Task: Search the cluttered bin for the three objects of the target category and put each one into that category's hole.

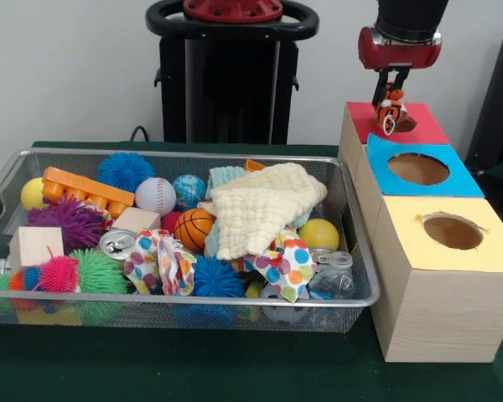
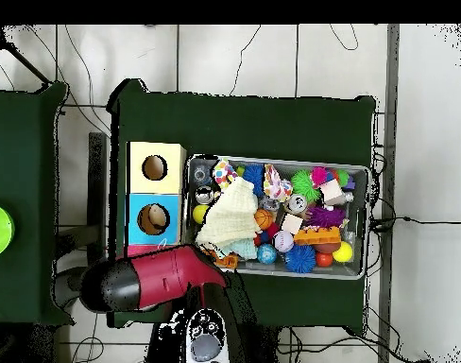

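From across the worktop, the gripper hangs in the upper right of the front view, closed on a small orange, black and white toy animal that dangles right over the red-topped box. That is the relation everything turns on: the toy sits directly above the red lid, at its left portion, and I can see only part of the hole in that lid from here, since the gripper and toy cover the rest. The toy hangs roughly upright, its long axis running down from the gripper.

The blue-topped box and the yellow-topped box stand nearer the camera in a row, each with its round hole plainly open. The wire-mesh bin fills the left and centre of the frame, heaped with spiky balls, a basketball, cloths and blocks; I can't pick out another animal figure among them.

In the overhead view the red arm covers the red box at lower left, so the gripper is hidden there.

My guess is a release straight down is next, if the hole lies beneath.
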`<control>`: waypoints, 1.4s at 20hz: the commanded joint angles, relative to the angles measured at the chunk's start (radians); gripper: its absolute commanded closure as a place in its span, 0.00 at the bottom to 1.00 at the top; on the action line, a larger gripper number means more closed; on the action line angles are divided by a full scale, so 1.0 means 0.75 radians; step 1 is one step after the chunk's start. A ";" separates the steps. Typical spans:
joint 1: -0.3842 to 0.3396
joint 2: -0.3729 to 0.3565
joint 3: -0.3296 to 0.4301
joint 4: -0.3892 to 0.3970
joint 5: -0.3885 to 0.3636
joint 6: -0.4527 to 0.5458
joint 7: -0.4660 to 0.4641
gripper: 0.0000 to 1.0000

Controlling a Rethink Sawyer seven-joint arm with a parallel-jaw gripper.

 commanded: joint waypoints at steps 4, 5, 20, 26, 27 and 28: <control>0.019 0.081 -0.043 0.034 0.090 -0.065 0.303 1.00; 0.020 0.087 -0.041 0.033 0.094 -0.068 0.299 1.00; 0.024 0.177 -0.011 -0.015 0.194 -0.035 0.252 1.00; 0.043 0.206 -0.034 -0.053 0.193 0.001 0.248 1.00; 0.046 0.211 -0.039 -0.057 0.192 0.008 0.248 1.00; 0.047 0.213 -0.043 -0.060 0.190 0.013 0.247 1.00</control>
